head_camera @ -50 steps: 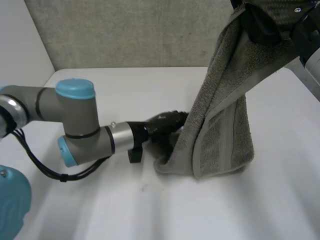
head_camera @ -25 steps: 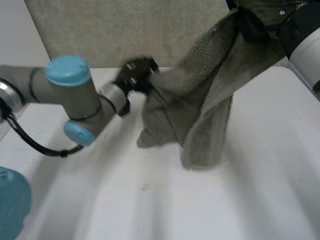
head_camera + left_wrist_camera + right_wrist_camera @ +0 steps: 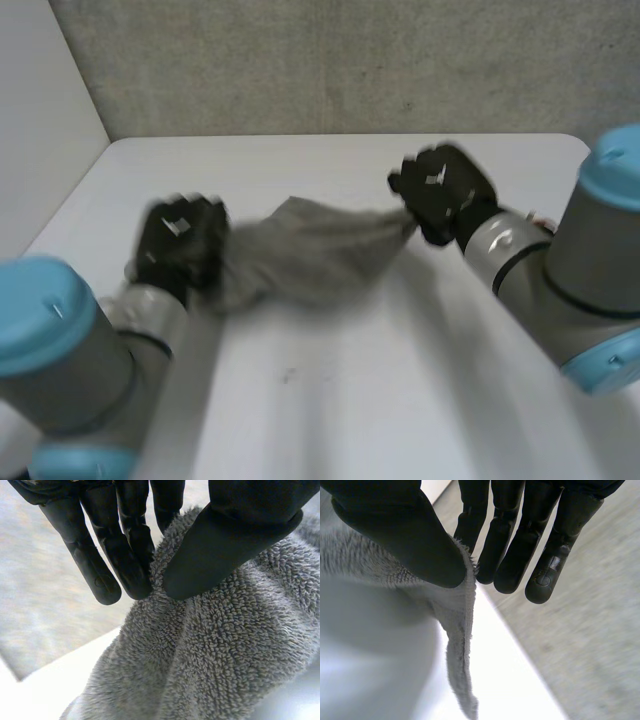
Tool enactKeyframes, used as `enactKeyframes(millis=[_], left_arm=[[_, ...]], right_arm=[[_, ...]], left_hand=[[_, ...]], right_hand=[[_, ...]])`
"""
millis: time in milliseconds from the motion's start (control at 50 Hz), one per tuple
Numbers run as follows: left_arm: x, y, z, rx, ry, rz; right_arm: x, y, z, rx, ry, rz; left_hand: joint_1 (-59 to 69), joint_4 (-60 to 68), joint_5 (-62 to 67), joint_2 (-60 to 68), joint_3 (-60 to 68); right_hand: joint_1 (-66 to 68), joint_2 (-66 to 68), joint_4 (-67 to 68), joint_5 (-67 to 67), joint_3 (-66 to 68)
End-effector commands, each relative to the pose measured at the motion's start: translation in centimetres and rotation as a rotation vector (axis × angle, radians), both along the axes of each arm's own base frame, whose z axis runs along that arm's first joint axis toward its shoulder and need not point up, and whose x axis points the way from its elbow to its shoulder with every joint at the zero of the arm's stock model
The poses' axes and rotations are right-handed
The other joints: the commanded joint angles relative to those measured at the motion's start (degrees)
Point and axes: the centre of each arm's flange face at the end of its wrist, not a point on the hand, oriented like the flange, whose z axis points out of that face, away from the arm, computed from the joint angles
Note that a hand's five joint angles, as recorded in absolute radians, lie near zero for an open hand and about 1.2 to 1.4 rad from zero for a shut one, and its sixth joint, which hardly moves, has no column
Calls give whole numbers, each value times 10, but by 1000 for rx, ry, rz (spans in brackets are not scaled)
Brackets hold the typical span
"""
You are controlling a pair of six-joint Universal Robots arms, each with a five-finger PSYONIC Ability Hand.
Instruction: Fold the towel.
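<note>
Head view: towel (image 3: 305,262) bunched and slung between left hand (image 3: 180,245) and right hand (image 3: 440,192), long axis running hand to hand

Left wrist: thumb pins thick bunch against fingers (image 3: 125,555)

Right wrist: thumb pinches thin edge against fingers, rest hanging off thumb side

In the head view the towel (image 3: 305,262) is smeared between the blurred left hand (image 3: 180,245) and right hand (image 3: 440,190), so its corners and folds cannot be made out.
</note>
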Motion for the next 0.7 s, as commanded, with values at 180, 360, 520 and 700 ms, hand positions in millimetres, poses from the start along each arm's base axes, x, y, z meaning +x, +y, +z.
enactKeyframes(millis=[180,360,520,700], left_arm=[[-13,25,1,34,-57,0],[0,-16,38,-5,-17,18],[7,-53,41,58,-27,-113],[20,-96,5,234,-147,-124]], right_arm=[[-11,9,-32,80,54,-42],[-17,15,-33,61,33,-45],[-29,10,-41,82,43,-80],[-33,8,-44,95,43,-70]], left_hand=[[-339,-370,-362,-368,-370],[-530,-562,-553,-560,-561],[-515,-546,-538,-544,-546],[-364,-395,-387,-393,-394]], right_hand=[[246,129,116,131,121],[246,129,116,131,121],[246,129,116,131,121],[246,129,116,131,121]])
